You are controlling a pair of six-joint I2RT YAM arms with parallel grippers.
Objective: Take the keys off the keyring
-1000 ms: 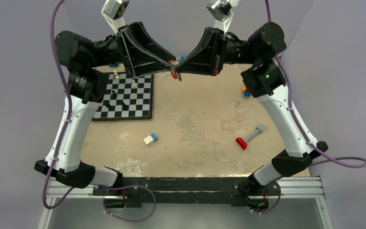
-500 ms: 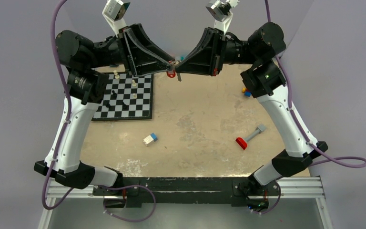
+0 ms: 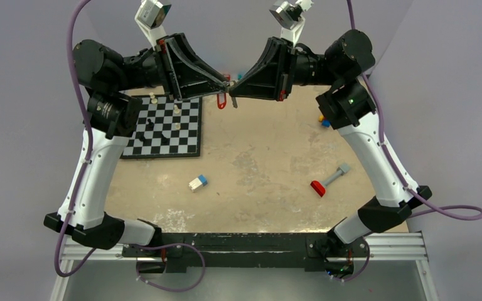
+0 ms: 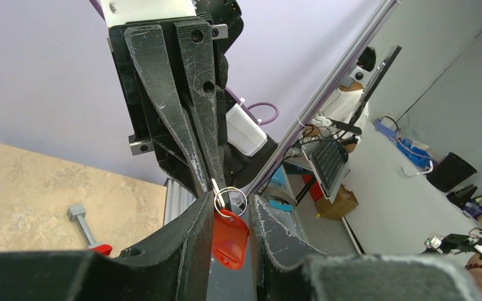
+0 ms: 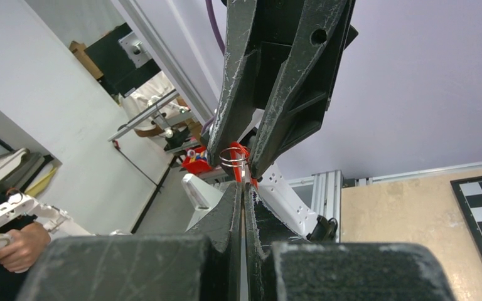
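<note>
A chessboard point(image 3: 163, 128) with a few pieces lies on the table point(image 3: 263, 157). A small blue and white block point(image 3: 198, 182) sits near its front right corner. Up in the air, over the chessboard's back right corner, the left gripper point(image 3: 224, 84) has its fingers a little apart on both sides of a red tag point(image 4: 229, 241). I cannot tell if they squeeze it. The tag hangs from the keyring point(image 4: 231, 202), just right of the chessboard. The right gripper point(image 3: 231, 89) is pinched tight on a key on the keyring. Far right of the chessboard lies a red and grey tool point(image 3: 327, 180).
</note>
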